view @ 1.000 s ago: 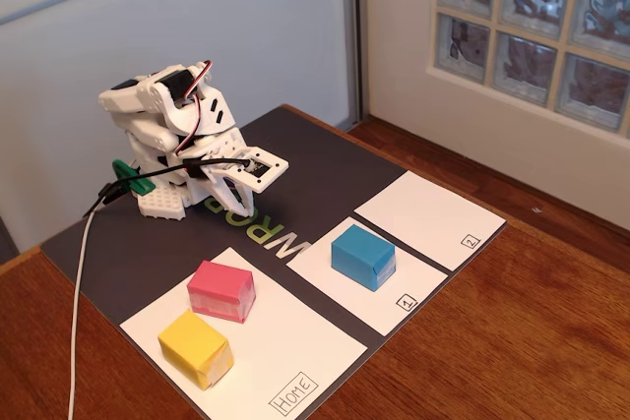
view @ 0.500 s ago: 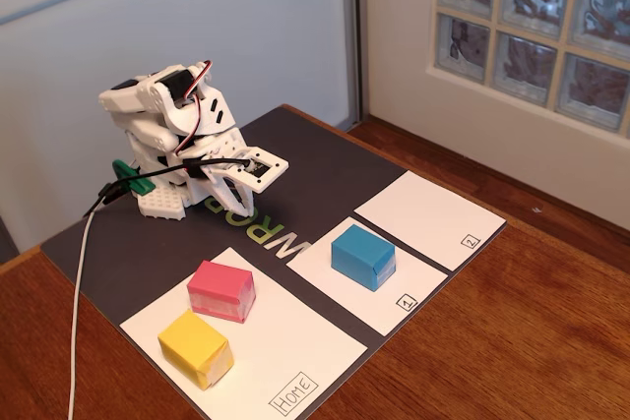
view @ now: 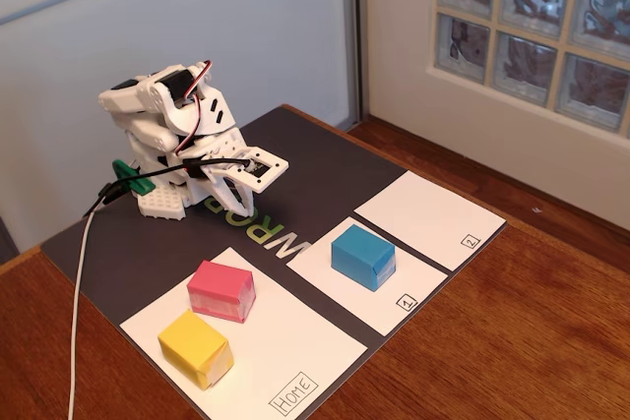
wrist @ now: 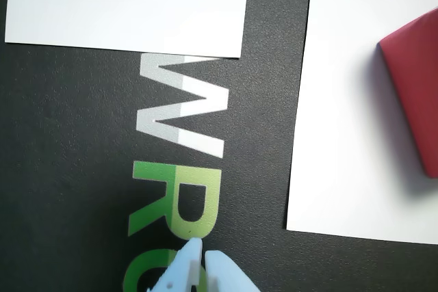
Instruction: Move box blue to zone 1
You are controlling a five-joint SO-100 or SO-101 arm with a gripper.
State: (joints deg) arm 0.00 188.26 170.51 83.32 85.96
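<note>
Box blue (view: 363,256) sits on zone 1 (view: 340,277); fingers (wrist: 183,270) pressed together, empty, above the dark mat (wrist: 68,169).

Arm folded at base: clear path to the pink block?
Probably yes. The gripper sits folded back near the base, and only bare mat lies between it and the pink block; nothing stands in between.

The fixed view looks down obliquely across the whole dark mat (view: 325,159) from a distance. The wrist view faces straight down, close to it. Both share the mat lettering (wrist: 179,169).
</note>
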